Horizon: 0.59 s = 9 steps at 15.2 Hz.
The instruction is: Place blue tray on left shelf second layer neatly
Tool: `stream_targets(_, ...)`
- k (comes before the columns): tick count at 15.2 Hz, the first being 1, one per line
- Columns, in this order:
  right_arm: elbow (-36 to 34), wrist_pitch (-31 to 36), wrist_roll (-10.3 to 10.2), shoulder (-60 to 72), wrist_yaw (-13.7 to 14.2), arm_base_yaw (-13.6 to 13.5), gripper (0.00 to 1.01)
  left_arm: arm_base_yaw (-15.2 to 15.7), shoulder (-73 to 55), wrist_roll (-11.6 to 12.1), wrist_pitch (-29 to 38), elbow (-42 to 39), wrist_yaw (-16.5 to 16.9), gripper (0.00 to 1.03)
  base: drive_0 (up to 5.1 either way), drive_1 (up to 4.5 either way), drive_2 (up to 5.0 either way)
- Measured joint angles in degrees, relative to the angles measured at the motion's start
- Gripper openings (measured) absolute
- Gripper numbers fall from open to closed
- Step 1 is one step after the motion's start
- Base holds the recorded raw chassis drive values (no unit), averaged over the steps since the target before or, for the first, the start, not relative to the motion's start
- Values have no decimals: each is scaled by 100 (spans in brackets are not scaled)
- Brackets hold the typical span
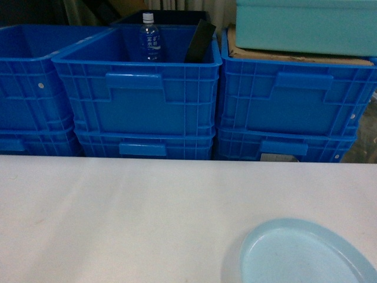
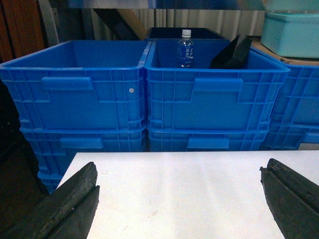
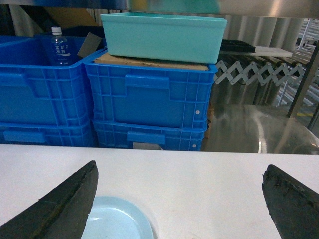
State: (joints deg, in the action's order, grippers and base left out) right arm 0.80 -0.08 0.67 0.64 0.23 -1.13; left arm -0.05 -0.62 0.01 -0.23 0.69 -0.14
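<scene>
Both wrist views show jaws spread wide: the left gripper (image 2: pixel 179 199) over bare white table (image 1: pixel 118 218), the right gripper (image 3: pixel 179 199) above the blue tray (image 1: pixel 306 254), which is cut off by the frame's edge; stacked blue crates (image 1: pixel 138 94) stand beyond

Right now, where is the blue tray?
The blue tray lies on the white table at the head view's lower right, near the table's front edge, just below the open right gripper.

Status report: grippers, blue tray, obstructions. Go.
Left gripper open, empty. Right gripper open, above blue tray, not gripping. Tray flat on white table. Blue crates stacked behind table.
</scene>
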Motion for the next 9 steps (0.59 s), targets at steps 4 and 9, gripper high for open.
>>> stream_targets(4, 0, 0, 2, 0, 2, 0, 98, 0, 0, 0, 2, 0, 0, 98, 0, 0, 0)
stream_targets(9, 0, 0, 2, 0, 2, 0, 98, 0, 0, 0, 2, 0, 0, 98, 0, 0, 0)
